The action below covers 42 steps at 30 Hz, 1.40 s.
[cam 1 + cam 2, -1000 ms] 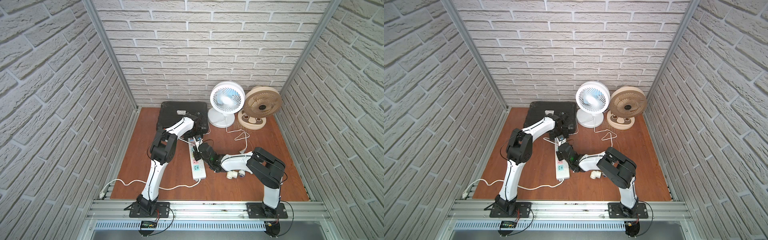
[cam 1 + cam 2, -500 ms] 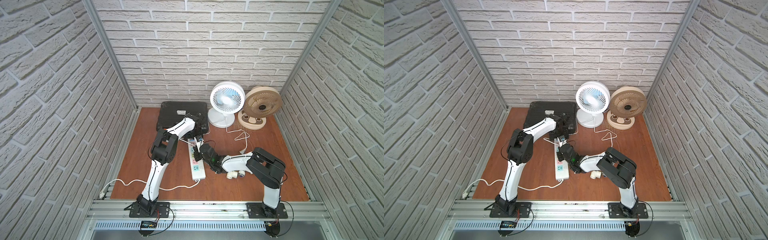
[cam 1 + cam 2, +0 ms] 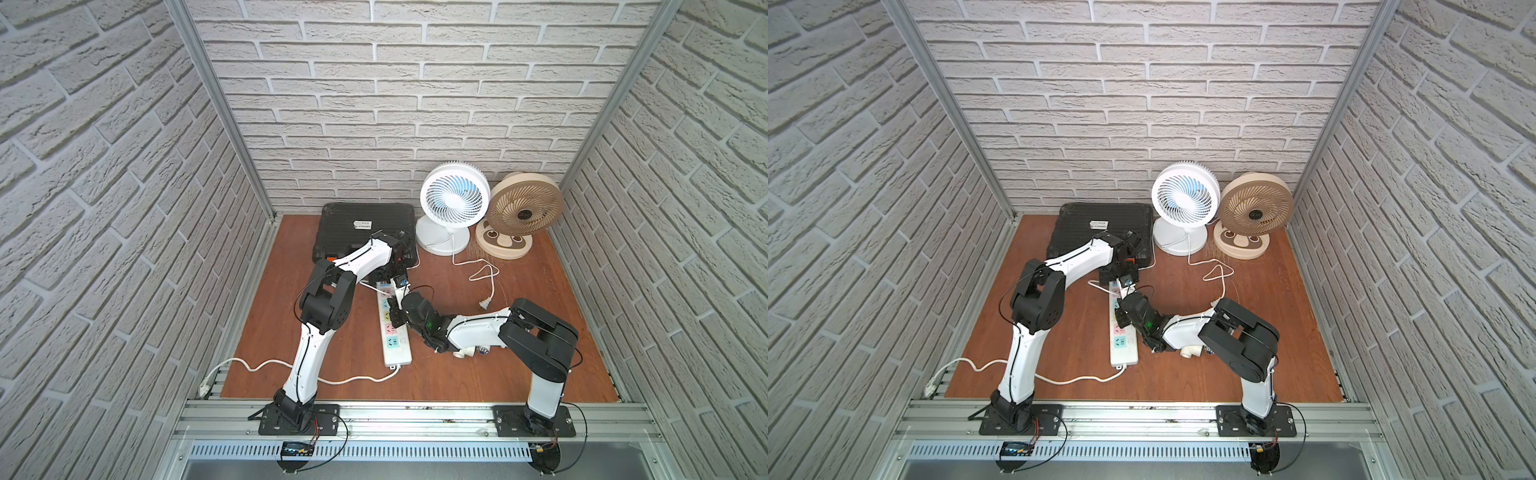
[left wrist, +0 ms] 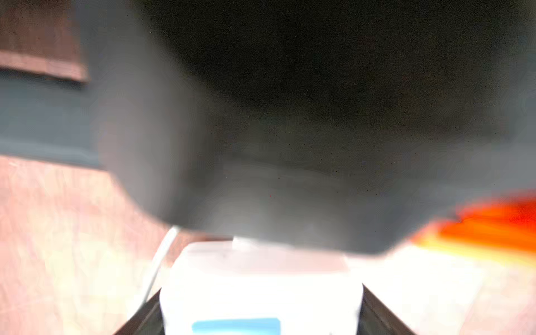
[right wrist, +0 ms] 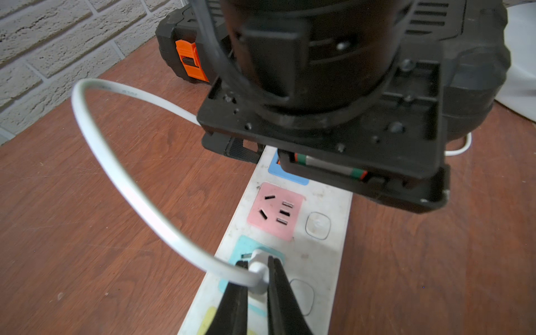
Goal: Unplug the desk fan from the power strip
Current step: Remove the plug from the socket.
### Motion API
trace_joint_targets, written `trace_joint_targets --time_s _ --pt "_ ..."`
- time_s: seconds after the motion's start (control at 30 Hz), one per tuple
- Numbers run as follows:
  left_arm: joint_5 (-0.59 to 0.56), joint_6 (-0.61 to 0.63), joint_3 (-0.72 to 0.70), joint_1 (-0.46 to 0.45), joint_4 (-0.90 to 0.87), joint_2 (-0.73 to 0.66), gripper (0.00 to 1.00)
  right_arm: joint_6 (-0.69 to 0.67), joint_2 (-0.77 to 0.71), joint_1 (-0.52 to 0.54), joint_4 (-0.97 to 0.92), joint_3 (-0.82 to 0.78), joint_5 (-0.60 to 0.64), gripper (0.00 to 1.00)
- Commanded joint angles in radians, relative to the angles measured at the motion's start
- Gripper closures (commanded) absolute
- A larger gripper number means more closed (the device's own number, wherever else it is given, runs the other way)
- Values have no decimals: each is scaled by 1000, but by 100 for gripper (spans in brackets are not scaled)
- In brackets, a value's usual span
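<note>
desk fan (image 3: 453, 199) is set at desk (image 3: 540, 332) rear, between case (image 3: 361, 232) on left and second fan (image 3: 525, 208) on right | power strip (image 3: 395, 345) is laid mid-desk, before case

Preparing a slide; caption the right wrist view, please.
Right end effector grips a white plug at the teal socket of the power strip.

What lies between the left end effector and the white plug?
One empty pink socket panel of the power strip, clear in the right wrist view.
</note>
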Motion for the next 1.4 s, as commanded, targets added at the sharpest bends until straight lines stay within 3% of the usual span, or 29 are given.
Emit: trace_joint_targets --time_s 0.0,0.63,0.93,1.37 --pt "130 -8 -81 -17 -205 94 100 15 -43 23 -20 -12 -25 97" --pt "159 -5 -78 -2 -200 105 100 43 9 23 -165 94 -39 77" --pt "183 -5 -79 7 -196 108 100 40 18 22 -177 104 -30 86" --pt "333 -6 -93 36 -169 135 100 3 28 30 -143 98 -44 97"
